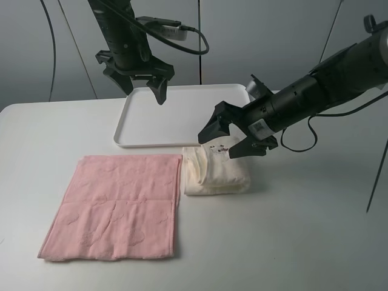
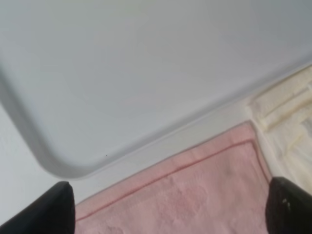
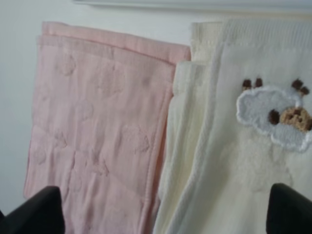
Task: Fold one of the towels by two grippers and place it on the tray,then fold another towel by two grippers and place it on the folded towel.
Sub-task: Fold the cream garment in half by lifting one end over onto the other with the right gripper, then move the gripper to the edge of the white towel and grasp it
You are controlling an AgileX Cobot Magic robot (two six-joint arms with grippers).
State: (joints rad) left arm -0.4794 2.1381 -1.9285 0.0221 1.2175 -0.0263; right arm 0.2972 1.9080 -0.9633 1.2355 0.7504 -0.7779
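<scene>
A pink towel point(image 1: 118, 206) lies flat on the table at the front left. A folded cream towel point(image 1: 216, 171) with an embroidered animal patch point(image 3: 275, 117) lies to its right, just in front of the white tray point(image 1: 182, 115). The tray holds nothing. My left gripper point(image 1: 145, 88) hangs open above the tray's left part, empty; its wrist view shows the tray point(image 2: 146, 73) and the pink towel's corner point(image 2: 195, 195). My right gripper point(image 1: 233, 139) is open just above the cream towel's far edge, holding nothing; its wrist view shows both towels point(image 3: 97, 131).
The white table point(image 1: 303, 230) stretches to the right and front of the towels. A black cable point(image 1: 297, 142) loops below the right arm. A thin dark rod point(image 1: 377, 176) stands at the right edge.
</scene>
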